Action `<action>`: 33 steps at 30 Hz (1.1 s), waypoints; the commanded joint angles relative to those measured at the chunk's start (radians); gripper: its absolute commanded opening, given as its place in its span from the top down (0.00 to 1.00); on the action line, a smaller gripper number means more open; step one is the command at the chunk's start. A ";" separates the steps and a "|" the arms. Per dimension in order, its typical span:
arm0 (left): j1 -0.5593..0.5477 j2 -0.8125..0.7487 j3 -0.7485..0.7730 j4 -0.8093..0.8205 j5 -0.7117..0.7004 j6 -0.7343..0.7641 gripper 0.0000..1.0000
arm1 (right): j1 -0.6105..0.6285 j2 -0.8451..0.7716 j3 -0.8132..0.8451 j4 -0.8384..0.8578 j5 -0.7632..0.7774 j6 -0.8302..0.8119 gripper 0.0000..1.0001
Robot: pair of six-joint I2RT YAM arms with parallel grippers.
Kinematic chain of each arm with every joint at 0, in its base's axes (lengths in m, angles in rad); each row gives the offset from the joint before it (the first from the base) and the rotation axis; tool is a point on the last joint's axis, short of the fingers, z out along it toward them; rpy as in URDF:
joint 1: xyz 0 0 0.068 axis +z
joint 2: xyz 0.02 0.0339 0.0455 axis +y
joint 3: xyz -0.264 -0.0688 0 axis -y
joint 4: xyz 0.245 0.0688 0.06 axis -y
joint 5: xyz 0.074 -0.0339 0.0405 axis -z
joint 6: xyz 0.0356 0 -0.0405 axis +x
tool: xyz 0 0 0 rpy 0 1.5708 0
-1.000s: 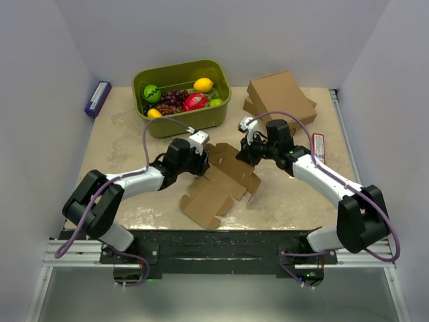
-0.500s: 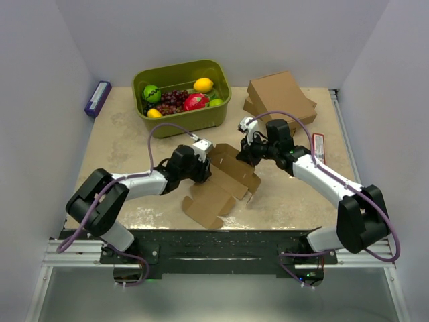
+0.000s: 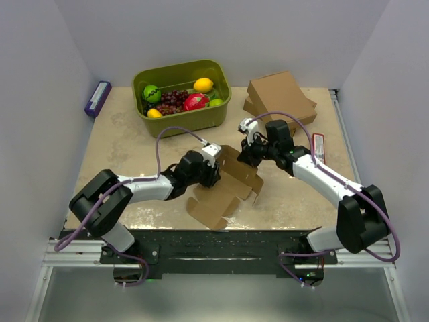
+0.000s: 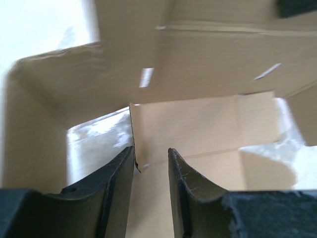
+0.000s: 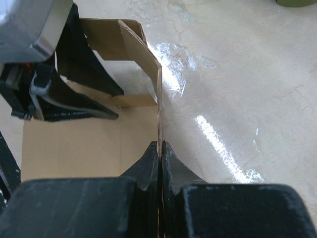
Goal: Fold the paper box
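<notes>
Paper box [image 3: 214, 201] — light, thin, likely floppy; right claw [image 5: 159, 146] pinches its upright wall; left claw [image 4: 151, 151] part-open at a flap; hold near creases.

- This looked like a robotics lab test cell: plain white panels [image 3: 40, 100] closed in a beige table [image 3: 120, 141].
- A left arm [image 3: 137, 186] and a right arm [image 3: 322, 178], both cabled, stood on an aluminium rail frame [image 3: 67, 253].
- Props sat around: a green bin [image 3: 191, 121] of fruit [image 3: 196, 102] and stacked cardboard boxes [image 3: 280, 97].
</notes>
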 commanded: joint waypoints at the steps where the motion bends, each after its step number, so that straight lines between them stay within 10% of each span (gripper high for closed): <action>1: -0.039 0.015 -0.008 0.087 -0.007 -0.059 0.62 | 0.000 -0.004 0.043 0.048 0.001 0.006 1.00; 17: -0.088 0.081 -0.018 0.150 0.017 -0.086 0.61 | 0.000 -0.005 0.038 0.048 0.009 0.006 1.00; 24: -0.085 -0.117 -0.001 0.042 -0.009 0.019 0.32 | 0.001 -0.005 0.044 0.041 0.006 0.000 1.00; 33: -0.012 -0.338 0.048 -0.155 -0.008 0.148 0.23 | 0.000 -0.005 0.061 0.019 -0.016 -0.011 1.00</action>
